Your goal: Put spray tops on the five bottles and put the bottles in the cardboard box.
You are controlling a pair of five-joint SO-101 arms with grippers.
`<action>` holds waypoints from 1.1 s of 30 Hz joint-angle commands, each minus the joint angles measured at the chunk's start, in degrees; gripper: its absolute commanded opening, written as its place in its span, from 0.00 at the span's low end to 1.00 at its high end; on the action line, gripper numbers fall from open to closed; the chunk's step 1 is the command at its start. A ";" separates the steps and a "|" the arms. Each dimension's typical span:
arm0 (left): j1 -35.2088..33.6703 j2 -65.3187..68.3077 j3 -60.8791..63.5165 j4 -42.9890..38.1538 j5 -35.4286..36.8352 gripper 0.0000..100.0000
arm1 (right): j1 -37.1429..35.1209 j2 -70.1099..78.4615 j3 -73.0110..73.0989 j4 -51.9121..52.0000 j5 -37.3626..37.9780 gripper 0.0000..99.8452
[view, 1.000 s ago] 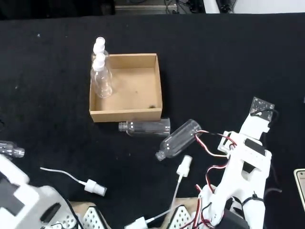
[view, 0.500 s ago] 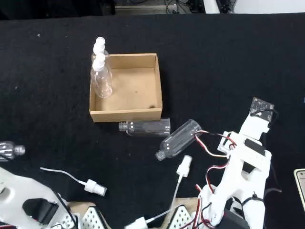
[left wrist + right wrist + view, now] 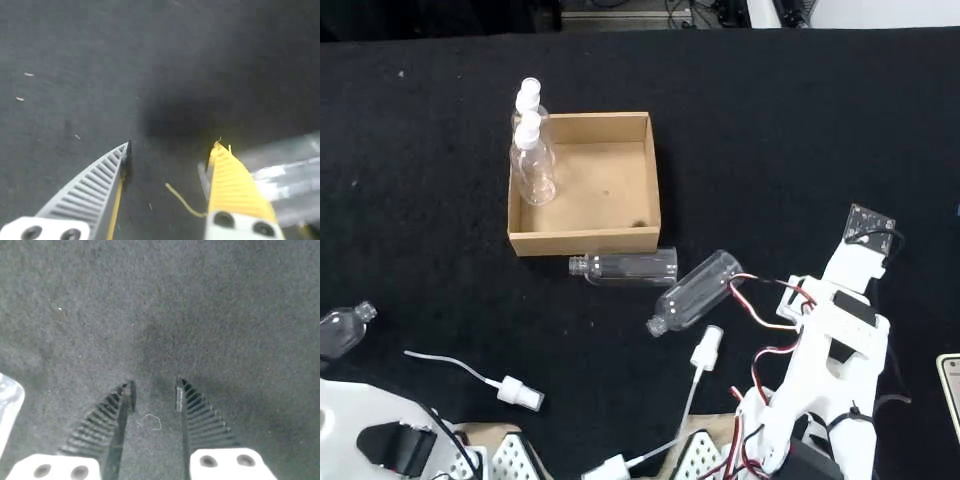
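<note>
1. Progress: two of five bottles wear spray tops. Three bottles and three tops lie loose, so I'd judge more than half the job is left.
2. Left edge of the tabletop (image 3: 800,120): first bare bottle (image 3: 344,329) lies on its side, uncapped. Left arm (image 3: 375,440) sits at the near-left corner. Left hand (image 3: 172,150) is about half open and holds nothing; that bottle lies just beside its yellow finger (image 3: 232,185), outside the gap.
3. First loose spray top (image 3: 520,393) lies toward the near edge.
4. Cardboard box (image 3: 585,240): front capped bottle (image 3: 534,165) stands inside against the left wall. Rear capped bottle (image 3: 529,98) is at the far-left corner; can't tell if it's inside or just behind.
5. Second bare bottle (image 3: 625,266) lies outside along the box's near wall. Third bare bottle (image 3: 695,292) lies tilted just right of it. Second loose spray top (image 3: 705,348) and third loose spray top (image 3: 608,468) lie nearer the near edge.
6. Right arm (image 3: 835,340) is near the near-right corner. Right hand (image 3: 155,387) points down at the tabletop, fingers slightly apart, nothing between them.
</note>
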 commanded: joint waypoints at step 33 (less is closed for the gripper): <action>18.24 -13.10 6.29 5.36 -31.30 0.27 | -0.97 -0.22 -0.22 -1.23 0.53 0.11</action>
